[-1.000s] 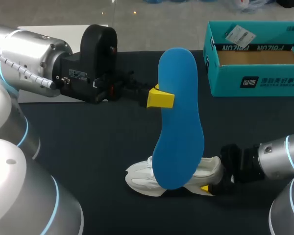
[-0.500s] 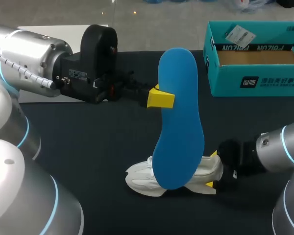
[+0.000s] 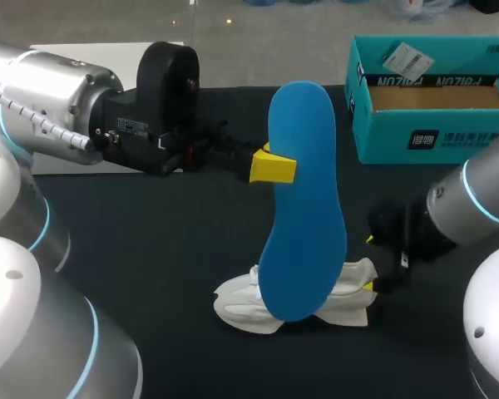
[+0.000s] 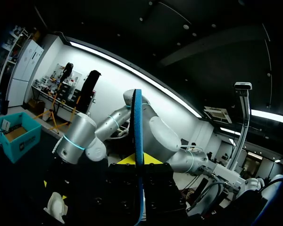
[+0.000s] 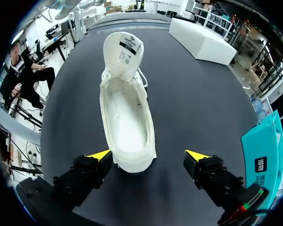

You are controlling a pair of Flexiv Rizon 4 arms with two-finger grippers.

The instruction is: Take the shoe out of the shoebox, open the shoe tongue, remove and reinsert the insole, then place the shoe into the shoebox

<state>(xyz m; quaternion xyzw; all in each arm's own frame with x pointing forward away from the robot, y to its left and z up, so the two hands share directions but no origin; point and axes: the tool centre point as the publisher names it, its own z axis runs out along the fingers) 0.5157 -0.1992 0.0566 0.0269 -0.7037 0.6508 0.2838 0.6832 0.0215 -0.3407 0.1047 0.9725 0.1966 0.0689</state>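
My left gripper (image 3: 272,166) is shut on a blue insole (image 3: 303,199) and holds it upright in the air over the shoe. In the left wrist view the insole (image 4: 138,136) shows edge-on between the yellow tips. The white shoe (image 3: 346,296) lies on the dark table, partly hidden behind the insole. My right gripper (image 3: 371,264) is open just behind and above the heel. In the right wrist view the shoe (image 5: 127,117) lies ahead of that gripper (image 5: 148,155), its tongue (image 5: 125,51) pulled forward and its inside bare. The teal shoebox (image 3: 432,137) stands open at the back right.
A white block (image 5: 203,40) rests on the table's far left side. A paper tag (image 3: 406,58) leans inside the shoebox. Dark tabletop (image 3: 175,241) lies between the arms. From the right wrist the shoebox (image 5: 264,155) is off to the gripper's side.
My right gripper has lifted and drawn back from the shoe's heel, staying open. The left arm and the insole have not moved.
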